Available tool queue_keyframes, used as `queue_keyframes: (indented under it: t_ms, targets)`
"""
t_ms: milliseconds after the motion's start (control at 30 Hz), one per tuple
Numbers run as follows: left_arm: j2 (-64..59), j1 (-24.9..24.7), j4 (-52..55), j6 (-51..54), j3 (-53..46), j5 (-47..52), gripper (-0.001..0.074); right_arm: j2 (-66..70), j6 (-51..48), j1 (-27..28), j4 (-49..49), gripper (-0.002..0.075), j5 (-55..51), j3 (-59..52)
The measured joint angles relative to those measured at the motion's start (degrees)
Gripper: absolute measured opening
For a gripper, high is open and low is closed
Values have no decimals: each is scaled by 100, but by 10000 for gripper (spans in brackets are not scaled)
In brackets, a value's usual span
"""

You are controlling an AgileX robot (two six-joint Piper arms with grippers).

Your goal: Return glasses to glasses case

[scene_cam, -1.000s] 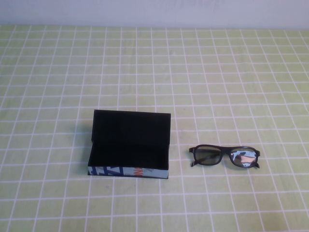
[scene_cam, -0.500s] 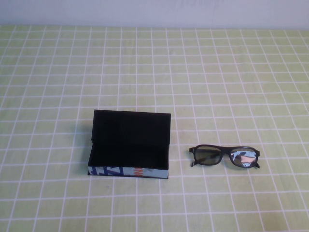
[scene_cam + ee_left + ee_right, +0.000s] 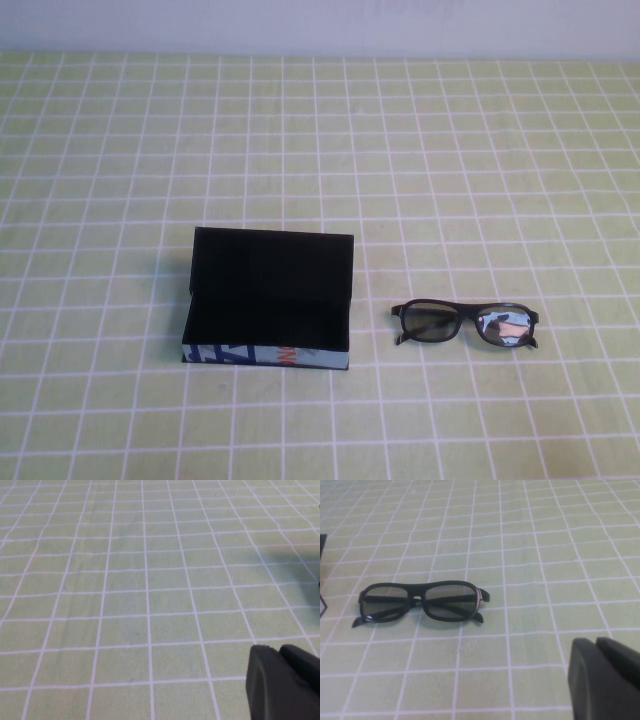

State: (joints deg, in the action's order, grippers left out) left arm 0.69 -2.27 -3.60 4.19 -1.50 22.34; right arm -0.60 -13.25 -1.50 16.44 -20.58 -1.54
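The glasses case (image 3: 268, 298) stands open on the green checked cloth, left of centre, its lid raised at the back and its printed blue and white side facing me. The inside looks empty. The black glasses (image 3: 463, 312) lie folded on the cloth just right of the case, apart from it. Neither arm shows in the high view. In the right wrist view the glasses (image 3: 421, 600) lie ahead of my right gripper (image 3: 595, 641), which is shut and empty, well short of them. My left gripper (image 3: 277, 649) is shut and empty over bare cloth.
The green cloth with white grid lines (image 3: 450, 150) covers the whole table up to a pale wall at the back. A dark corner of the case (image 3: 322, 545) shows at the edge of the right wrist view.
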Motion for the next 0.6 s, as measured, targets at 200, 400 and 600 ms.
queue_keyframes:
  t_ms: [200, 400, 600]
  targets:
    - [0, 0, 0, 0, 0, 0, -2, -10, 0, 0, 1470, -11, 299, 0]
    - [0, 0, 0, 0, 0, 0, -2, -10, 0, 0, 3609, -11, 1167, 0]
    - [0, 0, 0, 0, 0, 0, -2, -21, 0, 0, 4403, -11, 1426, 0]
